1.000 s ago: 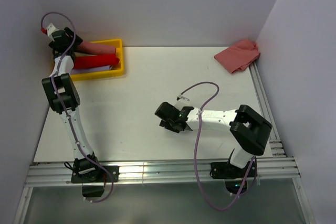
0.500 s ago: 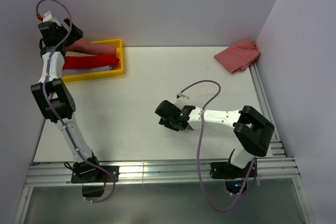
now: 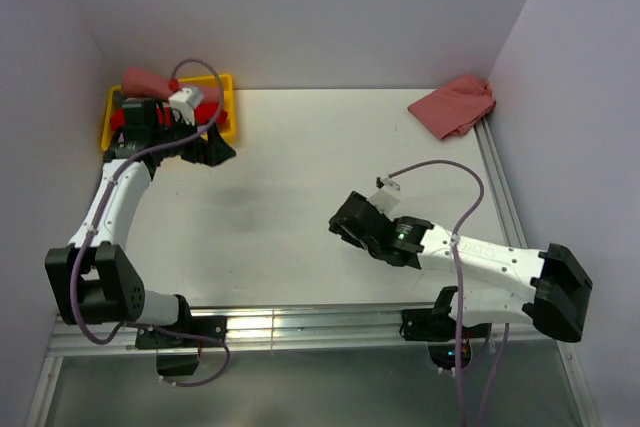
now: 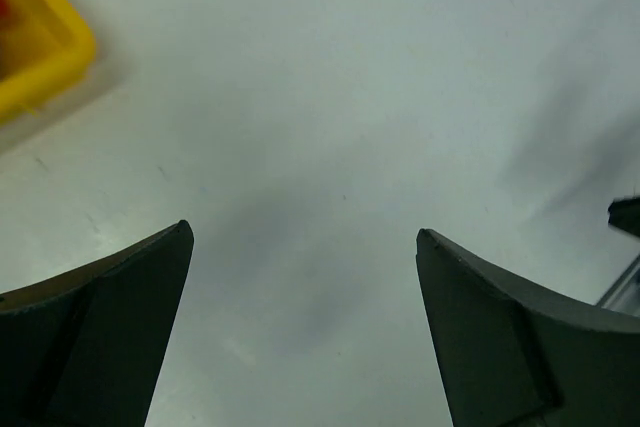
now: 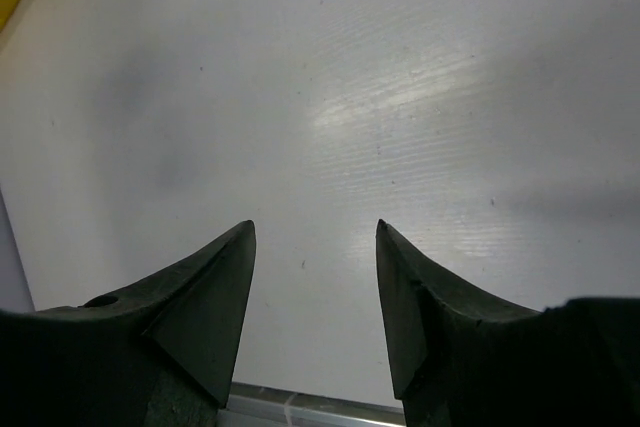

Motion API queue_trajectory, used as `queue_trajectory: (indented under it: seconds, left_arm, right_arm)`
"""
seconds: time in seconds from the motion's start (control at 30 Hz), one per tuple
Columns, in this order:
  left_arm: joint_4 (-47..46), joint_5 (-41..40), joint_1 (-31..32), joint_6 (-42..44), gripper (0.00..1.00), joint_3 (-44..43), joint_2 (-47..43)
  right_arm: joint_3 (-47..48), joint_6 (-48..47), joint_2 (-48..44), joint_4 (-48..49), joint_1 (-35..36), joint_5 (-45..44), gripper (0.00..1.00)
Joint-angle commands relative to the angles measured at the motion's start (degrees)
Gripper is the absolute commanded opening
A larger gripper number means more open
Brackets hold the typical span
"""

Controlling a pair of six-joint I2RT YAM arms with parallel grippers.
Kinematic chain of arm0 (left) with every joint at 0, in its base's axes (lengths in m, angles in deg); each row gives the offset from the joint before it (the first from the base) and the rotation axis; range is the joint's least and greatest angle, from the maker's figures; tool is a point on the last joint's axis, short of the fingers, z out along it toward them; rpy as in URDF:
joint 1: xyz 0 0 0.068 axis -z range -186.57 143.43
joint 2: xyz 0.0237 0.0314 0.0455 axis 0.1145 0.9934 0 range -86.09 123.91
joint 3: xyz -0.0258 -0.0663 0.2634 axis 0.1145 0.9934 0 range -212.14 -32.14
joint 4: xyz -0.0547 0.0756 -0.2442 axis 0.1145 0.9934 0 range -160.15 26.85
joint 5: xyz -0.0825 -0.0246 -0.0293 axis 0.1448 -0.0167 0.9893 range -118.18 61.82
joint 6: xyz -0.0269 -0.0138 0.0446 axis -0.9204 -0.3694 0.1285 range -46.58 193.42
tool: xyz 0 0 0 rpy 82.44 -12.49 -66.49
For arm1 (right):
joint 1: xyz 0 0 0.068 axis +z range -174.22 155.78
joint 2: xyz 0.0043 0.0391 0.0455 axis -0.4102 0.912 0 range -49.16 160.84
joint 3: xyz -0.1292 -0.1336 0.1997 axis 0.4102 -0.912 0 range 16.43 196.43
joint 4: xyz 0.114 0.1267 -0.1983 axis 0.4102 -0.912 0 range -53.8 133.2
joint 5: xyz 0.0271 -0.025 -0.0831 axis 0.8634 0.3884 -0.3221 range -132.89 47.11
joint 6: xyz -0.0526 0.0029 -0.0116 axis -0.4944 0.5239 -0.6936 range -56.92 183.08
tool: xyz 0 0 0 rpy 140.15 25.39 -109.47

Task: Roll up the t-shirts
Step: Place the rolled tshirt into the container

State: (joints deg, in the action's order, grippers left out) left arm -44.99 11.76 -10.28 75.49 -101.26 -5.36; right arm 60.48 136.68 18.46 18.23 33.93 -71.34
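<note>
Both grippers are empty. The left jaws are spread wide over bare bench (image 3: 300, 147), just right of the yellow tray (image 3: 230, 97), whose corner shows at the upper left of the left wrist view. The right jaws stand moderately apart near the middle of the frame with only white surface between them. The one t-shirt left to roll (image 3: 452, 105) lies crumpled in the upper right, pressed into the corner where the side wall meets the metal rail, well apart from either arm. The finished rolls (image 3: 140, 80) sit in the tray at the upper left. The main risk is probably the reach: the right arm (image 3: 480, 257) must stretch almost fully to that corner, and on a bunched heap the jaws may pinch a single fold. The thin cloth could then slide out or drag as a lump instead of spreading flat. Its edge seems to touch the rail, so a pull toward the centre could snag there. On the other side, the left arm's purple cable (image 3: 195, 65) loops over the tray and the jaws are close to its rim. A careless swing might nudge the tray or catch a roll, and one salmon roll looks perched high at the back edge, so it could tip or loosen.
</note>
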Motion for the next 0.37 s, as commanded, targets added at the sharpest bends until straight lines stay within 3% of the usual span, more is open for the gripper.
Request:
queue_trajectory:
  seconds: [0.0,0.33]
  left_arm:
    - [6.1,2.5,2.1,10.9,0.99,5.0,-5.9]
    - [6.0,4.7,3.3,11.9,0.99,14.4,-17.0]
  right_arm:
    - [-4.8,0.7,-7.0,0.3,0.3,-4.9,0.59]
    - [-9.0,-2.1,-16.3,1.5,0.0,-7.3,0.62]
